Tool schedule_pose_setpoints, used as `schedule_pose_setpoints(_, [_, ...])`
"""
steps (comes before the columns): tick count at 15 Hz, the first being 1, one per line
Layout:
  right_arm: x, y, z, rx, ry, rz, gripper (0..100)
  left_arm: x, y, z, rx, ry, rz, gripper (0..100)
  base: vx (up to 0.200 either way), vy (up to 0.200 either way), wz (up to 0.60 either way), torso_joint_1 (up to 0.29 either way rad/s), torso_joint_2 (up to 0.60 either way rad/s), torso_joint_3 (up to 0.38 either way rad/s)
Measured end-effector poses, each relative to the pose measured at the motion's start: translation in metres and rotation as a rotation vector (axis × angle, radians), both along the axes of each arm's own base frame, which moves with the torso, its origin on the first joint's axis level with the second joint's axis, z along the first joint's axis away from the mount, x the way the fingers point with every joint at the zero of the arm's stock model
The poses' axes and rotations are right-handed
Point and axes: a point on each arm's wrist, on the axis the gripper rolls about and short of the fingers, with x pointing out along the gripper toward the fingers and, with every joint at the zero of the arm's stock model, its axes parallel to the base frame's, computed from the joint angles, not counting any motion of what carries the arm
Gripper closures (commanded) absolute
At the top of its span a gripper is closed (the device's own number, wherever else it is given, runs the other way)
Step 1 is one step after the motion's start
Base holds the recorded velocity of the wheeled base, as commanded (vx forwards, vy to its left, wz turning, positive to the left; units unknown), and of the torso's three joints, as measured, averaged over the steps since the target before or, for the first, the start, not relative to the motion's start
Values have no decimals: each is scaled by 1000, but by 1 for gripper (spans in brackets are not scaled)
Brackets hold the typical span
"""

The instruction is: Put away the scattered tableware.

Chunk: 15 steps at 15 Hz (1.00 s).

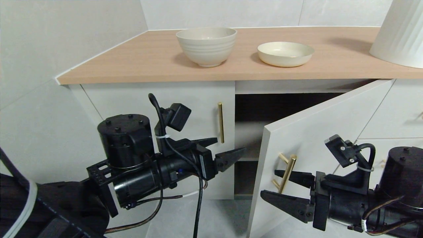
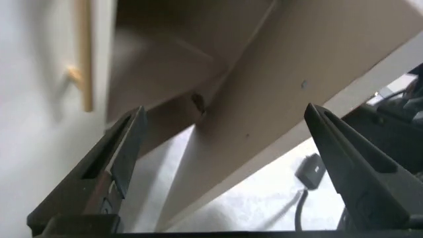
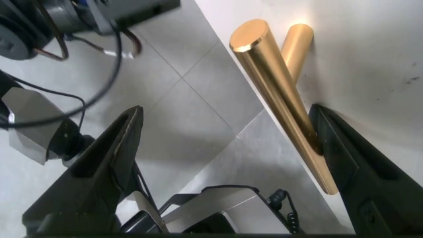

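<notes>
We see the bowl (image 1: 207, 46) and plate (image 1: 285, 53) up on the worktop (image 1: 132, 66), well above both arms, the left pincer (image 1: 230, 145) spread nearer the bowl, the right pincer (image 1: 269, 183) spread around the upright door handle (image 1: 287, 172).

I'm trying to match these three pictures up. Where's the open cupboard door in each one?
Head view: open door at lower right, swung outward.
Left wrist view: the slanting pale panel ahead.
Right wrist view: the white face behind the gold handle.
Shared landmark: that handle, also on the door in the head view.
</notes>
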Motion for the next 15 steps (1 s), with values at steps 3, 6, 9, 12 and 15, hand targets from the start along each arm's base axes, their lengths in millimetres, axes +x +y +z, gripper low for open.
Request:
schedule_pose_setpoints(3, [0, 0, 0, -1, 2, 0, 0, 2, -11, -10, 17, 20, -22, 100, 0, 0, 0, 0, 0, 0])
schedule_pose_setpoints(6, [0, 1, -1, -2, 3, 1, 0, 5, -16, -13, 19, 23, -23, 100, 0, 0, 0, 0, 0, 0])
schedule_pose_setpoints(9, [0, 1, -1, -3, 5, 2, 0, 8, -18, -8, -2, -6, -11, 100, 0, 0, 0, 0, 0, 0])
schedule_pose_setpoints(12, [0, 1, -1, -3, 5, 1, 0, 11, -20, -7, -12, -19, -17, 100, 0, 0, 0, 0, 0, 0])
schedule_pose_setpoints(15, [0, 0, 0, -1, 3, -2, 0, 15, -25, -11, -11, -15, -39, 100, 0, 0, 0, 0, 0, 0])
